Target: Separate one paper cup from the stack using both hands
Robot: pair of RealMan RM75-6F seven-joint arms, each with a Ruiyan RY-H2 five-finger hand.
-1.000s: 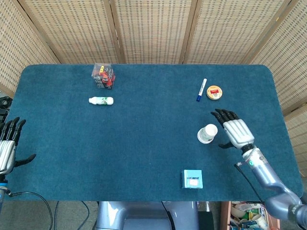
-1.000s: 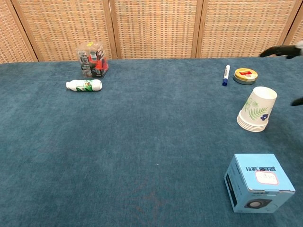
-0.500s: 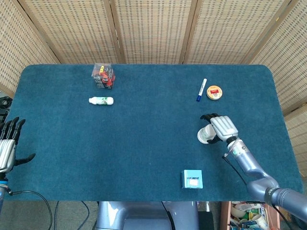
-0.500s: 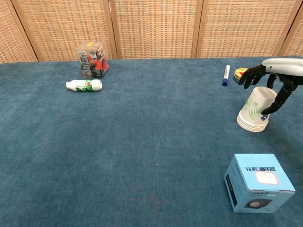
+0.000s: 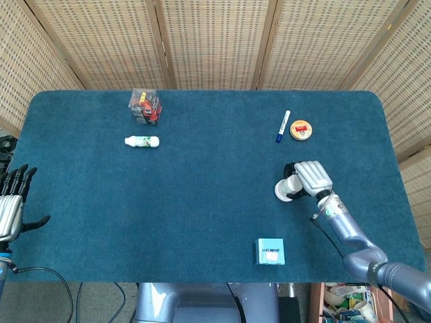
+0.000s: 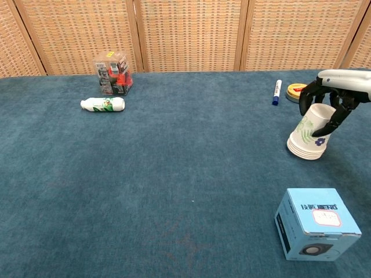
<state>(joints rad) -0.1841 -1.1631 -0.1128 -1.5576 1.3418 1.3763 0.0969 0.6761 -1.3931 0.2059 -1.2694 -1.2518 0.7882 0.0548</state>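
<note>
At the right of the frame, the right hand [image 6: 334, 95] is grasping the upside-down paper cup stack [image 6: 309, 136] on the tabletop [image 6: 174, 174]. The left hand [image 5: 12, 202], fingers spread, is holding nothing at lower left.

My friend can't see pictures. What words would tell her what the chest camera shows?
The robot's right hand grips the top of an upside-down stack of white paper cups with green leaf prints on a dark blue carpeted table. Nearby are a light blue cardboard box, a blue marker pen and a small white bottle.
</note>
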